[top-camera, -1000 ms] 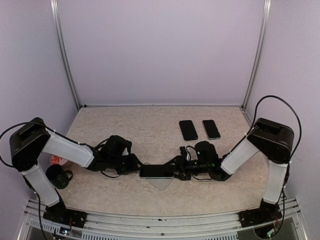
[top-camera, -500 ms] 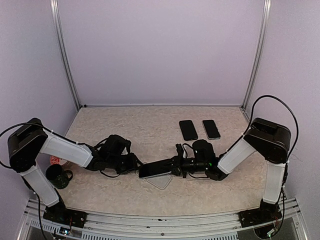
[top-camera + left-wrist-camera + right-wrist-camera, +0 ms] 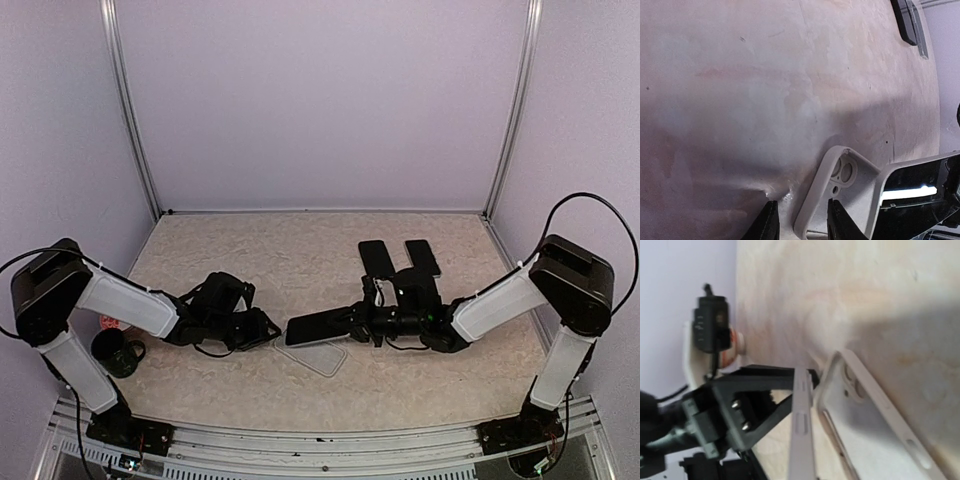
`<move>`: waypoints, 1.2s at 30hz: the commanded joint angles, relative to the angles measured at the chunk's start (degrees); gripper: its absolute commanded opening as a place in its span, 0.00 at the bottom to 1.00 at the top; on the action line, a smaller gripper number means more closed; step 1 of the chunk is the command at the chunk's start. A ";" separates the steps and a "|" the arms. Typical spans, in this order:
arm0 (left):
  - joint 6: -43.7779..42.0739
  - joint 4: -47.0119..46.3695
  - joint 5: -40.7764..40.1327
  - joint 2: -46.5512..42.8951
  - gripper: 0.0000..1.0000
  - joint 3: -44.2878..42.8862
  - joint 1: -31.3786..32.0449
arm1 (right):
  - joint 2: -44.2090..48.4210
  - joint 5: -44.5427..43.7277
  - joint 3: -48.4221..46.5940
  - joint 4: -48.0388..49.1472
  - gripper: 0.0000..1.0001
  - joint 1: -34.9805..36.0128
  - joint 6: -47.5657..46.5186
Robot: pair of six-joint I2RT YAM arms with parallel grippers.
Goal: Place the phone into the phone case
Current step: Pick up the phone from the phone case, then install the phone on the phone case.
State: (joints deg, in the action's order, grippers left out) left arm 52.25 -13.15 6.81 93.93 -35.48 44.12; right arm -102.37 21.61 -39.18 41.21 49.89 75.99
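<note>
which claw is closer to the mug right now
Left. The left claw is at the near end of the case, on the mug's side of the table. The right claw, gripping the phone, is farther off, past the case.

The phone case (image 3: 312, 357) lies on the counter (image 3: 260, 260) near its front edge, at centre. The phone (image 3: 320, 327) sits tilted just above it. 2 more phones (image 3: 372, 255) lie side by side behind, rightward. A mug (image 3: 118, 352) stands far left.

No legible text anywhere.
</note>
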 commanded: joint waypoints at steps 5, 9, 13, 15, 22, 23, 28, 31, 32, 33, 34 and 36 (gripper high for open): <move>-0.73 -9.24 7.84 1.11 0.35 2.70 -4.45 | 6.17 -7.89 2.04 -1.68 0.00 2.64 3.74; 0.22 -13.23 9.97 3.00 0.35 3.49 -3.39 | 6.65 -11.17 1.48 -6.31 0.00 3.90 4.37; 1.47 -16.00 11.55 4.51 0.35 4.31 -2.75 | 6.85 -13.40 0.79 -10.01 0.00 4.50 3.72; 1.79 -16.56 11.65 4.92 0.35 4.60 -2.28 | 7.27 -14.44 0.60 -12.04 0.00 4.59 3.05; 2.96 -17.69 11.79 4.70 0.35 5.37 -0.32 | 6.72 -14.77 1.41 -12.42 0.00 4.56 3.40; 3.08 -17.82 11.82 4.61 0.35 5.46 -0.13 | 6.33 -14.45 1.64 -11.52 0.00 4.60 3.88; 3.57 -18.59 12.13 4.76 0.35 5.90 0.76 | 3.76 -11.92 1.79 -7.38 0.00 4.56 4.71; 4.41 -20.32 12.66 5.01 0.35 6.46 1.05 | 1.76 -10.59 0.88 -7.03 0.00 4.60 4.13; 4.63 -20.63 12.75 5.23 0.35 6.55 1.18 | 1.11 -10.28 0.64 -6.75 0.00 4.60 4.01; 4.69 -20.76 12.79 5.33 0.35 6.57 1.29 | 0.47 -9.88 0.49 -6.11 0.00 4.60 3.65; 4.59 -20.70 12.65 5.44 0.35 6.47 1.32 | -0.41 -9.00 0.09 -5.70 0.00 4.49 3.01; 4.26 -20.27 11.80 5.55 0.35 6.55 1.24 | -2.34 -6.65 -0.93 -5.14 0.00 4.20 1.86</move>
State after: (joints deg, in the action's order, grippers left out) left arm 56.14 -32.47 16.53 98.10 -29.61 43.88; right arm -100.38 10.55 -38.00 34.87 53.91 79.99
